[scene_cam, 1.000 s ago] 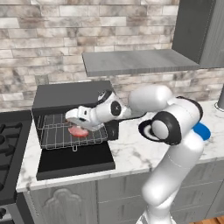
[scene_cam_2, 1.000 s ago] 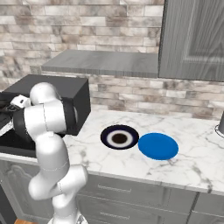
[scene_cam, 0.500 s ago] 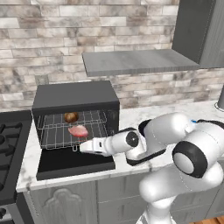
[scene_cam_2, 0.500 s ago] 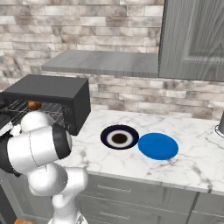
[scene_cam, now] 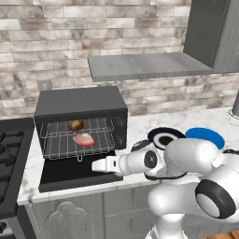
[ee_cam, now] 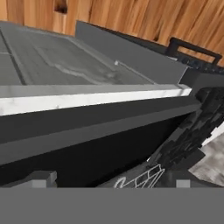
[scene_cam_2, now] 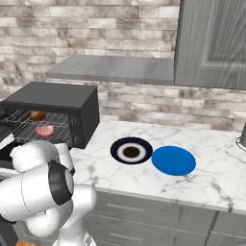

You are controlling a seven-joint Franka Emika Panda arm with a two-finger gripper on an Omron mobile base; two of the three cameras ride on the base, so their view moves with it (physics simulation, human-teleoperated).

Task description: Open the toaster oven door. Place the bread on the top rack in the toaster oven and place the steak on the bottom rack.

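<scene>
**Both items racked, arm low over the open door**

From where I sit, the task looks essentially finished. The toaster oven (scene_cam: 80, 122) stands on the counter (scene_cam_2: 144, 173) with the toaster oven door (scene_cam: 70, 173) folded flat down in front of it. The bread (scene_cam: 75, 125) sits toward the back on the top rack (scene_cam: 93, 125), and the steak (scene_cam: 83, 139) lies on the bottom rack (scene_cam: 77, 148), just below and a little forward of the bun. I judge nothing is left to place; at most the arm should retreat.

The gripper (scene_cam: 99, 165) hangs just above the right front part of the lowered door, empty, its fingers spread wide with nothing between them. In the hand view I look across the dark door slab toward the counter's marble edge, with a bit of rack wire near the bottom.

For room: the door's front edge stops just short of the counter's lip, and the hand is close above it, so I would lift before swinging. The stove (scene_cam: 11, 158) sits just left of the oven. To the right, a dark bowl (scene_cam_2: 131, 150) and a blue plate (scene_cam_2: 173, 160) lie apart from the oven, with bare marble between.
</scene>
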